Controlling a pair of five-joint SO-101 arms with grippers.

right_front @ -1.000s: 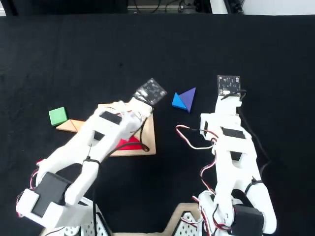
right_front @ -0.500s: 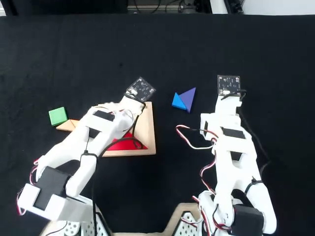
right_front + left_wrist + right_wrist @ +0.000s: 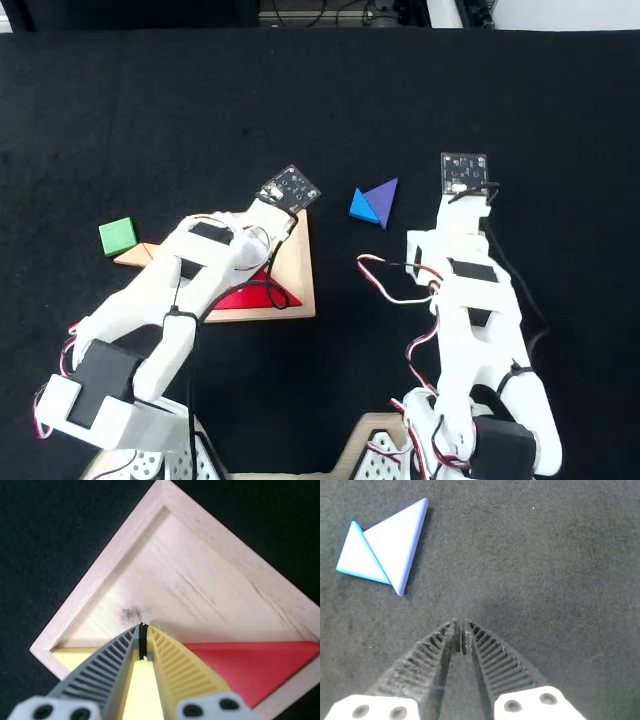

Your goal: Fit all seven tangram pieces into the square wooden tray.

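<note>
The square wooden tray (image 3: 298,262) lies left of centre, under my left arm (image 3: 210,260). A red triangle (image 3: 265,294) fills its near side. In the left wrist view the tray's rim (image 3: 110,562) frames bare wood, with the red triangle (image 3: 245,665) and a yellow piece (image 3: 75,659) lying side by side. My left gripper (image 3: 142,632) is shut just above the yellow piece, fingertips at its edge. A blue triangle (image 3: 362,206) and a purple triangle (image 3: 384,196) touch each other on the cloth right of the tray. My right gripper (image 3: 461,630) hovers shut near the two triangles (image 3: 380,545).
A green square (image 3: 118,236) and an orange piece (image 3: 140,254) lie on the black cloth left of the tray. The right arm (image 3: 465,280) stands at the right. Open cloth stretches across the far half of the table.
My left wrist swung a little to the left over the tray, uncovering more of the red triangle. The right arm and the loose pieces stayed put.
</note>
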